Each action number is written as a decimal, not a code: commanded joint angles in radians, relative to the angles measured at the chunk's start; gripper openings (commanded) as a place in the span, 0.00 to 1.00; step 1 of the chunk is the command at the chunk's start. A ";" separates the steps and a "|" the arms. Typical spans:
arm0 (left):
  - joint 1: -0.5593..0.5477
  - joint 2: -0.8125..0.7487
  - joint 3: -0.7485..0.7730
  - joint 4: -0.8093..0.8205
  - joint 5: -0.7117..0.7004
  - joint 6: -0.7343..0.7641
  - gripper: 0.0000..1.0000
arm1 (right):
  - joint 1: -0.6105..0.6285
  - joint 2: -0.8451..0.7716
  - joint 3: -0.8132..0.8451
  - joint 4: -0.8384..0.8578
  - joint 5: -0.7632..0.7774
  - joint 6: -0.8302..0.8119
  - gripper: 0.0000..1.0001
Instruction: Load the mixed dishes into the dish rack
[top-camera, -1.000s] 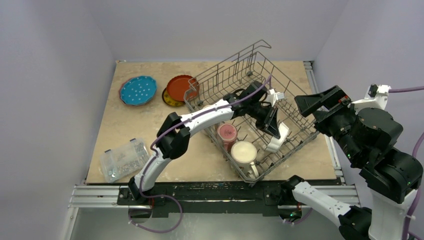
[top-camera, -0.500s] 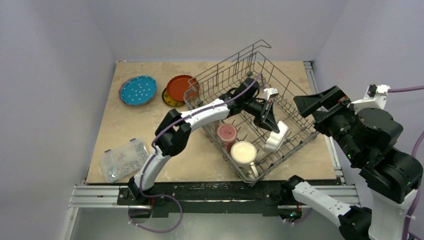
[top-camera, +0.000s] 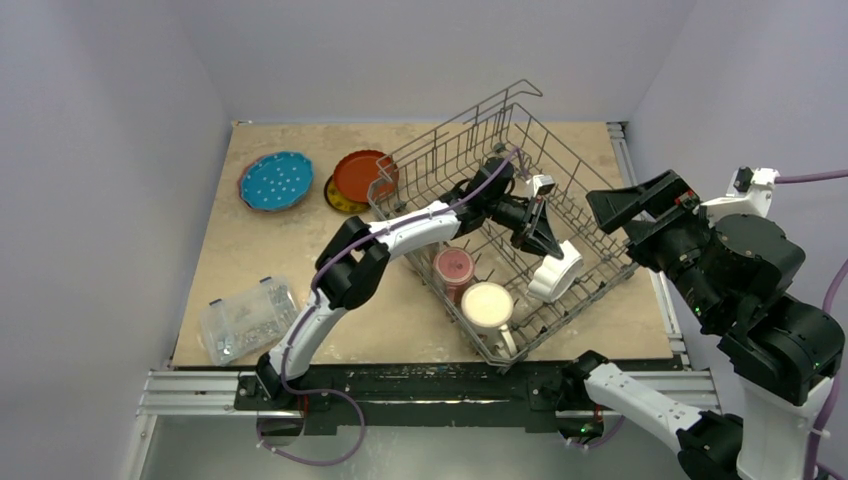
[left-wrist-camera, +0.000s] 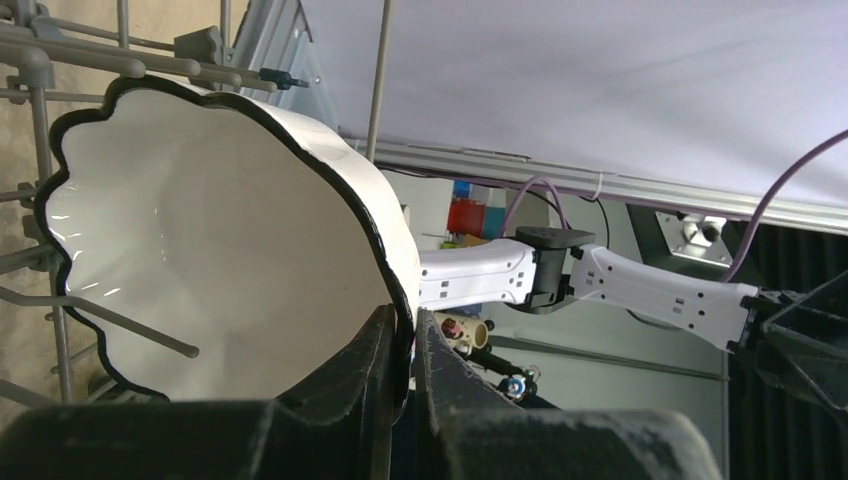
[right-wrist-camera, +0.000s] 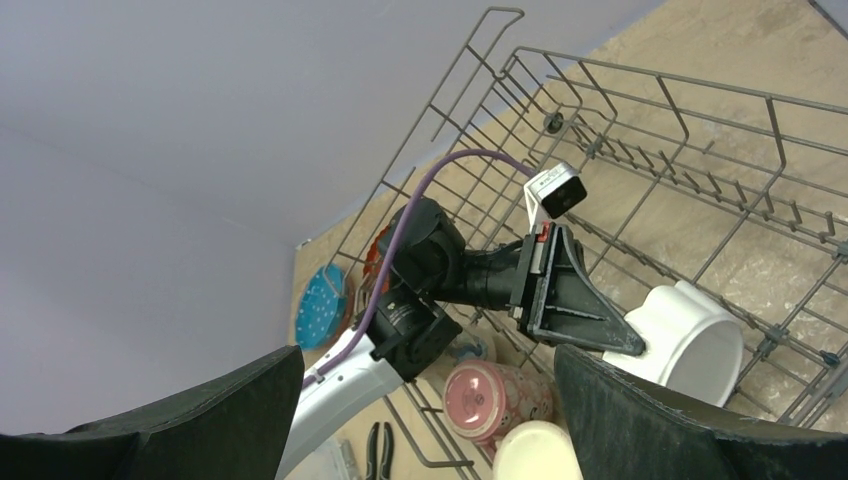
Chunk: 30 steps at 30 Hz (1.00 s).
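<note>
The grey wire dish rack (top-camera: 470, 140) stands at the table's back right. My left gripper (top-camera: 545, 250) is inside it, shut on the black rim of the white fluted bowl (top-camera: 556, 272), which stands on edge among the tines; the bowl (left-wrist-camera: 210, 250) fills the left wrist view. A maroon mug (top-camera: 454, 267) and a cream mug (top-camera: 487, 305) lie in the rack's near end. A blue dotted plate (top-camera: 275, 181), a red-orange plate (top-camera: 360, 176) and a yellow plate (top-camera: 340, 201) under it lie on the table left of the rack. My right gripper (top-camera: 640, 205) is open and empty, raised to the rack's right.
A clear plastic box of small metal parts (top-camera: 245, 319) sits at the table's near left. Black-handled pliers (right-wrist-camera: 378, 445) lie on the table by the rack's near side. The rack's raised wire handle (top-camera: 515, 95) stands at its far corner.
My left gripper has risen a little and turned slightly, still holding the bowl on edge. The right arm has not moved.
</note>
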 joint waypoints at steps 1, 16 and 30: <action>0.002 -0.229 0.123 0.023 0.024 0.014 0.00 | 0.003 0.023 -0.002 0.034 -0.013 -0.008 0.98; 0.012 -0.285 0.171 -0.033 -0.078 -0.030 0.00 | 0.003 0.023 -0.017 0.046 -0.015 -0.001 0.98; 0.018 -0.376 0.207 -0.373 -0.152 0.313 0.00 | 0.003 0.003 -0.052 0.043 0.003 0.014 0.98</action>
